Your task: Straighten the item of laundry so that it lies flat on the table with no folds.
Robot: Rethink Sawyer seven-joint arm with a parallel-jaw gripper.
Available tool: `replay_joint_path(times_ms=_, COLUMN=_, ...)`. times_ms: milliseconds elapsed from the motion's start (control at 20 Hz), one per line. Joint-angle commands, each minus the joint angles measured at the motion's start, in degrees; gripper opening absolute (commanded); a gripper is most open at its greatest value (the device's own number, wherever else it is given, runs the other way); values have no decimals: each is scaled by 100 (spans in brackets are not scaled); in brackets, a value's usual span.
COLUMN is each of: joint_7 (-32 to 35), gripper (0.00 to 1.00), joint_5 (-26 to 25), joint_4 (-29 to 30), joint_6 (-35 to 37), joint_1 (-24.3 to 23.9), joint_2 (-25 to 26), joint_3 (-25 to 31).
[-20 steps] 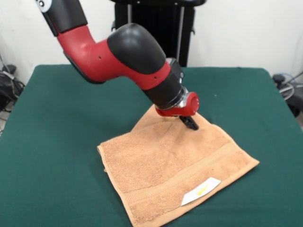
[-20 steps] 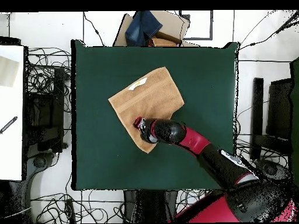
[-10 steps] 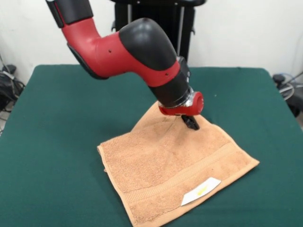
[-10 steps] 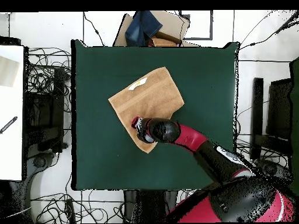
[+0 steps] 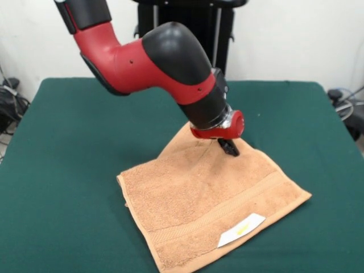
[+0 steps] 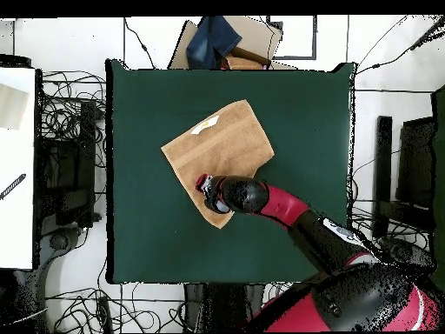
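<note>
The item of laundry, a light orange-tan towel [image 5: 205, 199] [image 6: 222, 143], lies spread on the dark green table [image 5: 74, 142] [image 6: 304, 113], nearer the front right in the front view. A border band runs along its near side, and a white label [image 5: 242, 229] [image 6: 205, 125] with yellow print sits beside it. The far corner of the towel disappears under the arm. My gripper [image 5: 229, 148] [image 6: 207, 184] is down at the towel's far part, touching or just above the cloth. Below the red wrist the gripper stands tilted.
The red and black arm [image 5: 165, 68] leans over the table's middle from the upper left. In the overhead view a cardboard box with a blue cloth [image 6: 222, 39] lies beyond the table's top edge. Cables [image 6: 69, 130] and a white surface [image 6: 16, 165] are at the left.
Over the last second the arm's elbow swung a little to the right and upward. The gripper stayed almost in place on the towel, and the towel has not moved.
</note>
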Motion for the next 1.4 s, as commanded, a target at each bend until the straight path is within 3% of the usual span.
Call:
replay_joint_path(times_ms=50, joint_7=1247, gripper=0, joint_5=-336, joint_4=-805, joint_6=-3088, joint_1=1196, joint_2=2098, joint_3=-27)
replay_joint_path(times_ms=250, joint_7=1531, gripper=0, joint_5=-61, joint_4=-632, joint_6=-2587, joint_1=1796, joint_2=1281, joint_3=-560)
replay_joint_path(times_ms=550, joint_7=1583, gripper=0, joint_5=233, joint_4=-334, joint_6=-2139, joint_1=2023, joint_2=689, joint_3=-820)
replay_joint_path(times_ms=950, joint_7=1253, gripper=0, joint_5=280, joint_4=-56, joint_6=-2305, joint_1=1489, joint_2=809, joint_3=-367)
replay_joint_path(times_ms=1400, joint_7=1398, gripper=0, joint_5=712, joint_4=605, joint_6=-1851, joint_1=1503, joint_2=-169, joint_3=-247)
